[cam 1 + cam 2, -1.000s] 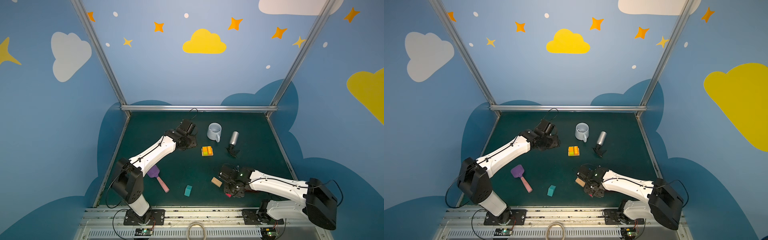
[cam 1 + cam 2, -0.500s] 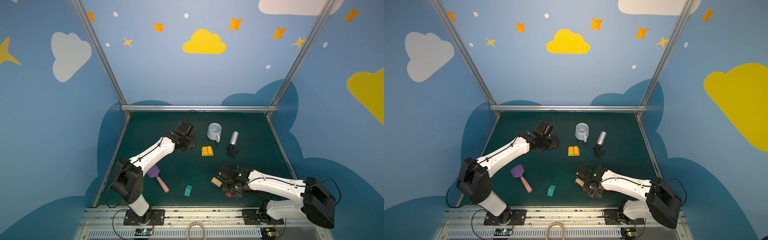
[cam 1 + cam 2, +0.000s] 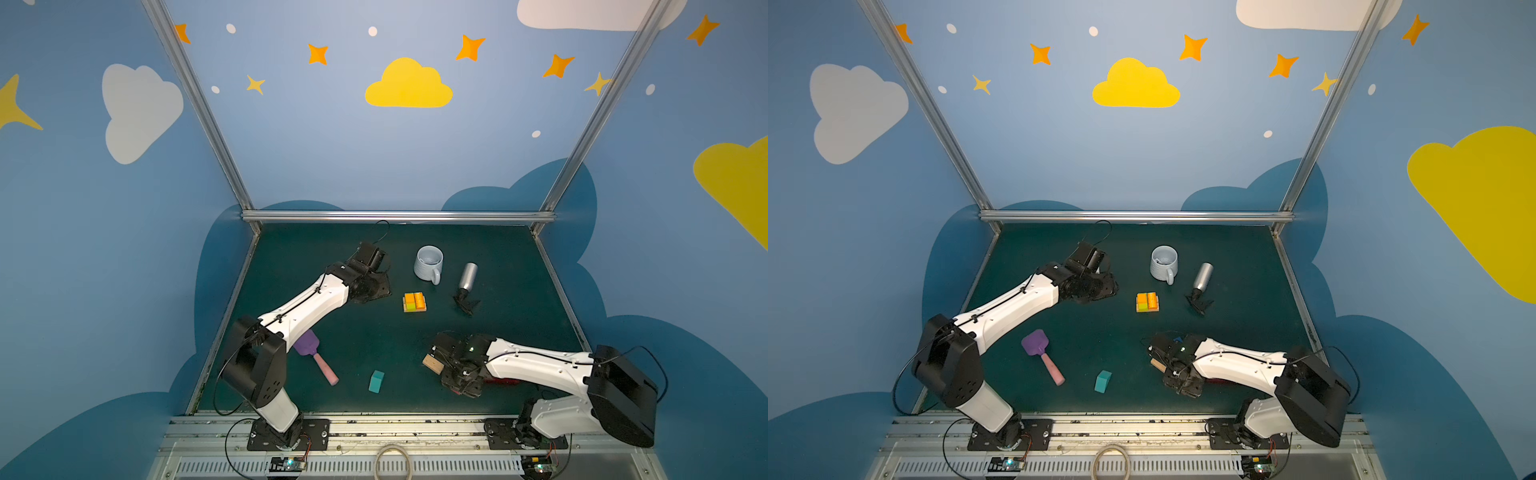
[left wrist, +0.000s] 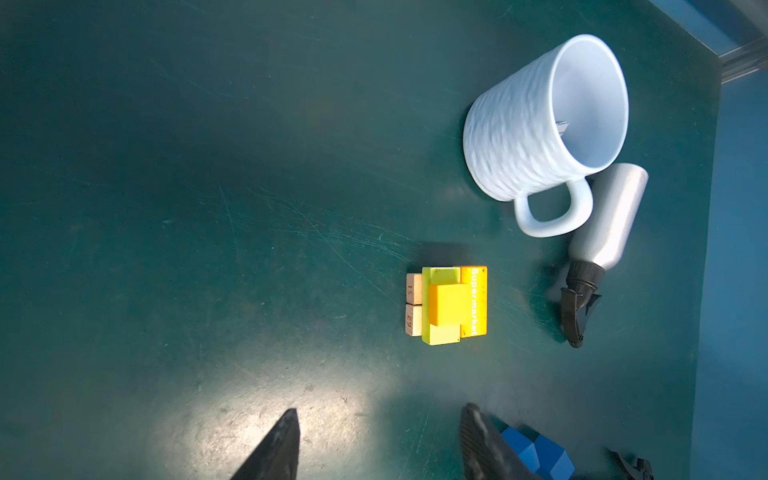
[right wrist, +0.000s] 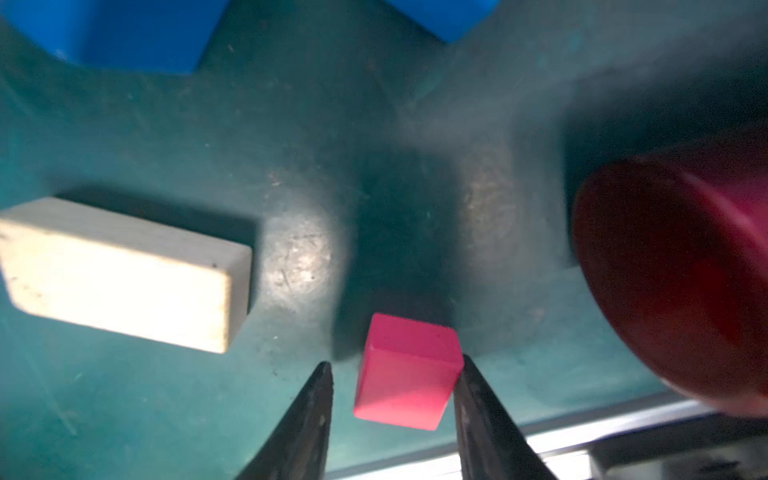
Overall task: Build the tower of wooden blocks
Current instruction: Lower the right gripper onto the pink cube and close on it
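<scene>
Tower: middle of counter, bare room left and near; mug just beyond.
Left claw: apart, empty, left of tower.
Right claw: apart, straddling pink cube by near edge.

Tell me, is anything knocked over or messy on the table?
Yes. The silver spray bottle lies on its side beside the upright mug. The teal block also sits alone, away from the little tower.

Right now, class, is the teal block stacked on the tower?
No: in a top view the teal block lies by itself, well apart from the tower.
</scene>
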`<control>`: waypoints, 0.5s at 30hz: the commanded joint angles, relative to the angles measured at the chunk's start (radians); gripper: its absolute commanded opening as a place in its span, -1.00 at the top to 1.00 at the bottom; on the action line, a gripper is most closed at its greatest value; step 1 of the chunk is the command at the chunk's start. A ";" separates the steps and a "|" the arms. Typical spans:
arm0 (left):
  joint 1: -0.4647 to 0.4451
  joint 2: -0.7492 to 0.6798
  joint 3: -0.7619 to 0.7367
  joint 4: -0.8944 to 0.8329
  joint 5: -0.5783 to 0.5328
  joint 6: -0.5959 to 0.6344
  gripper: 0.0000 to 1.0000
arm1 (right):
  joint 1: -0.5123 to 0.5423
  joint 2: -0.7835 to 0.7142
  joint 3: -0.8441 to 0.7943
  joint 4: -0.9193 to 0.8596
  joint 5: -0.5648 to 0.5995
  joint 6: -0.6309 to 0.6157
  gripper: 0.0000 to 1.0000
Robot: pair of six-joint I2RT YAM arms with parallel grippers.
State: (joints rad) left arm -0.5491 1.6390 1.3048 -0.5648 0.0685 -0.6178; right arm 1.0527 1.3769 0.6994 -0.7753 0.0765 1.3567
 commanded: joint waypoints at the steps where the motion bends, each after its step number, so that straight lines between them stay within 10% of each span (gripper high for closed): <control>1: 0.008 -0.012 -0.007 0.003 0.004 0.000 -0.23 | 0.004 0.019 0.028 -0.016 -0.002 -0.004 0.08; 15: 0.008 -0.008 -0.009 0.006 0.010 -0.002 -0.22 | 0.010 -0.037 0.016 -0.051 0.035 0.021 0.14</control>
State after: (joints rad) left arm -0.5449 1.6390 1.3048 -0.5644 0.0750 -0.6182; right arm 1.0569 1.3674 0.7033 -0.7883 0.0837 1.3590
